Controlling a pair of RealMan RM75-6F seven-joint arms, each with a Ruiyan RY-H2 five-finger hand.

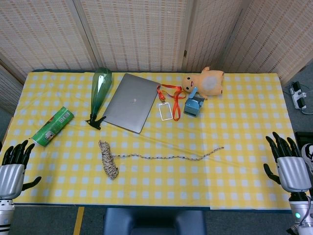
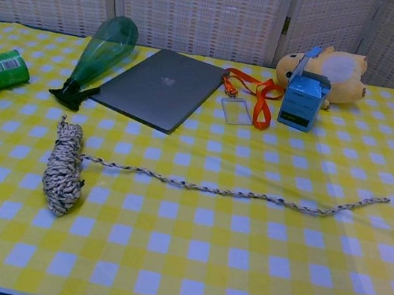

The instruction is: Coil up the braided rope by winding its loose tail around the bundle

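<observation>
Two hands frame the head view, both at the near edge of the tabletop (image 1: 234, 176) and well apart from the rope: the left hand (image 1: 13, 166) at the near-left corner, the right hand (image 1: 288, 164) at the near-right, each with fingers spread and holding nothing. That placement reads as a ready stance, one hand to each end of the work (the loose tail is not wound yet, as far as I can judge). The braided rope's bundle (image 1: 108, 159) lies left of centre, its long axis running from the far side toward the near edge, slightly slanted. The loose tail (image 1: 171, 157) leaves the bundle and stretches rightward almost straight, its free end lifting a little toward the far right. Further back sit a laptop (image 1: 131, 101), a green bottle (image 1: 100, 90), a green can (image 1: 52, 126), an orange lanyard (image 1: 170, 102) and a plush toy (image 1: 205, 82).

The chest view shows no hands. The bundle (image 2: 64, 166) lies at the left, and the tail (image 2: 235, 192) crosses the checked cloth to the right, ending in a shallow upward curl. Laid out so, the tail seems easy to pick up midway.
</observation>
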